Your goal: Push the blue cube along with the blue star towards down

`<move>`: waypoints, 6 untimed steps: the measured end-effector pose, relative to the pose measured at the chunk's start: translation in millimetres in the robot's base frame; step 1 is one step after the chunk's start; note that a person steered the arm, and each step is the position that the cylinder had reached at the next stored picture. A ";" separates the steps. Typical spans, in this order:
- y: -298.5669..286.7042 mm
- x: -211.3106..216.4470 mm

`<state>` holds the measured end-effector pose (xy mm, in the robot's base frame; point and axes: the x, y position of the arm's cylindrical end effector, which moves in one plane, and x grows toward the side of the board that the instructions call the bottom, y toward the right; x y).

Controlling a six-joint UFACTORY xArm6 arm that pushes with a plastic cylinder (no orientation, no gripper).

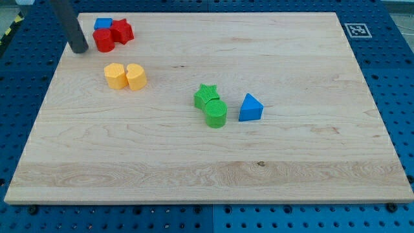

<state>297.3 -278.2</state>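
Observation:
A blue cube [102,24] sits at the view's top left of the wooden board, touching a red cylinder [103,41] below it and a red star-shaped block [121,30] to its right. My tip [79,49] is on the board just left of the red cylinder, a short way down-left of the blue cube and apart from both. A blue triangular block [250,108] sits near the board's middle. I see no blue star-shaped block.
Two yellow blocks [125,76] sit side by side below the red ones. A green star [206,96] and a green cylinder [216,113] touch each other just left of the blue triangular block. A marker tag [356,29] is beyond the board's top right corner.

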 end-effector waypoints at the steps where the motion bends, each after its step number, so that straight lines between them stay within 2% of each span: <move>1: -21.2 -35.9; 2: 3.6 -37.0; 6: 41.1 -50.9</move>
